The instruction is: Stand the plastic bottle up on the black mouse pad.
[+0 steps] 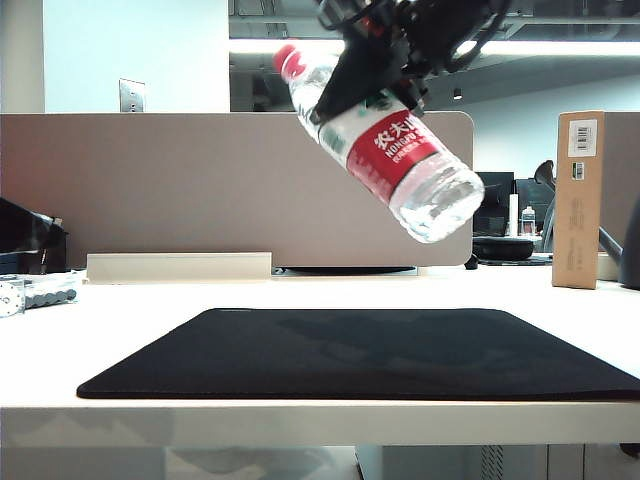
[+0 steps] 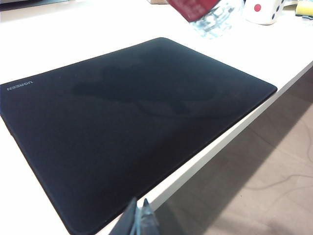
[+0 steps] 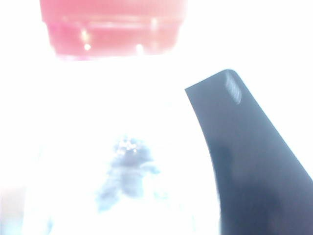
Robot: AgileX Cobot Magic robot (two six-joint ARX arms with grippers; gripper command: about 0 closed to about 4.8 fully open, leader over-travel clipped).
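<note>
High above the black mouse pad (image 1: 360,352), the right hand (image 1: 345,90) grips the plastic bottle (image 1: 385,145), tilted, clear of every pad edge. Beside the worktop (image 1: 130,305) front edge, the left hand (image 2: 139,220) shows only fingertips; it is closed and empty.

The large black rectangular mouse pad (image 1: 360,350) lies flat on the white table (image 1: 120,330), near the front edge and reaching toward the right. High above its middle, well clear of it, the clear plastic bottle (image 1: 385,140) hangs tilted, cap end up and to the left, base down and to the right, clamped in the right gripper (image 1: 350,85), which reaches down from above. The left gripper (image 2: 139,223) sits low at the near left, beside the pad's corner. Behind the pad a beige partition panel (image 1: 200,180) runs across. A tall brown cardboard box (image 1: 580,200) stands upright at the far right.
</note>
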